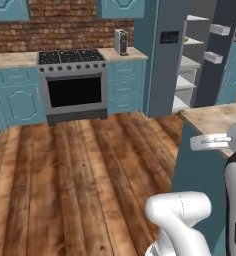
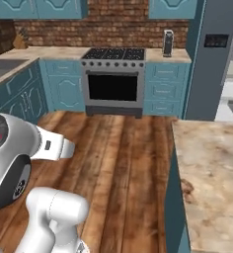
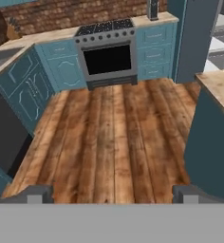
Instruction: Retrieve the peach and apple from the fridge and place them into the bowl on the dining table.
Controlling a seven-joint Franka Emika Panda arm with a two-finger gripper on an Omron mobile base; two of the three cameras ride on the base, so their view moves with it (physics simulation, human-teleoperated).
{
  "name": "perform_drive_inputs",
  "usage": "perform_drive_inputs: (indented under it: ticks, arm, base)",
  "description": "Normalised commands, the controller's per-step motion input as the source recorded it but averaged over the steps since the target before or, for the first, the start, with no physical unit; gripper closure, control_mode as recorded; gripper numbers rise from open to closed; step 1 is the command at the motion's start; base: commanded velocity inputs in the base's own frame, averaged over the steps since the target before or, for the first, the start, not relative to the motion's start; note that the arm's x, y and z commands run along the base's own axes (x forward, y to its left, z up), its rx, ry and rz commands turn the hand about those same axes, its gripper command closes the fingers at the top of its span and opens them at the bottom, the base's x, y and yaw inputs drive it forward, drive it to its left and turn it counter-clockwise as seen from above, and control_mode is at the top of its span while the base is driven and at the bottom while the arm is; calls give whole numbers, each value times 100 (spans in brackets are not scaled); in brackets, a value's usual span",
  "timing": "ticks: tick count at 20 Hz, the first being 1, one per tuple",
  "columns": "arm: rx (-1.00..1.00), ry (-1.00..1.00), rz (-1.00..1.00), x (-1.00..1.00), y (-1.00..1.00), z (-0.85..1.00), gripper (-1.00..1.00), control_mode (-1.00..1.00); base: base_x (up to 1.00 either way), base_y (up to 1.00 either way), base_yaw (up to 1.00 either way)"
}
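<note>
Gripper (image 3: pixel 112 194) is hanging wide open and empty, fridge (image 1: pixel 190 55) standing open, no fruit fetched yet.

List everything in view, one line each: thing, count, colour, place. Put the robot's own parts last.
fridge: one, dark slate-grey, right of the stove run, door open on white shelves
dining table: one, beige-brown marbled top on a teal base, near right
stove: one, grey with black oven window and dark burners, against the brick wall
coffee machine: one, grey and white, on the counter between stove and fridge
cabinets: several, teal, flanking the stove and along the left wall
sink: one, grey, set in the left counter
floor: wooden planks, brown, centre
arm: one, white with dark joints, lower foreground
hand: one, dark finger tips wide apart, open, holding nothing, over the floor
</note>
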Motion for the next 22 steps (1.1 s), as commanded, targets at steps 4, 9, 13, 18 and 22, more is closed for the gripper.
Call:
perform_drive_inputs:
  ticks: [4, 9, 13, 18, 22]
  arm:
    - [0, 0, 0, 0, 0, 0, -100, 100]
    - [0, 0, 0, 0, 0, 0, -100, 100]
    - [0, 0, 0, 0, 0, 0, -100, 100]
    - [0, 0, 0, 0, 0, 0, -100, 100]
    - [0, 0, 0, 0, 0, 0, -100, 100]
  base:
    - [100, -9, -12]
    - [100, 0, -16]
    - [100, -2, -23]
    - [100, -8, -24]
    - [100, -16, -26]
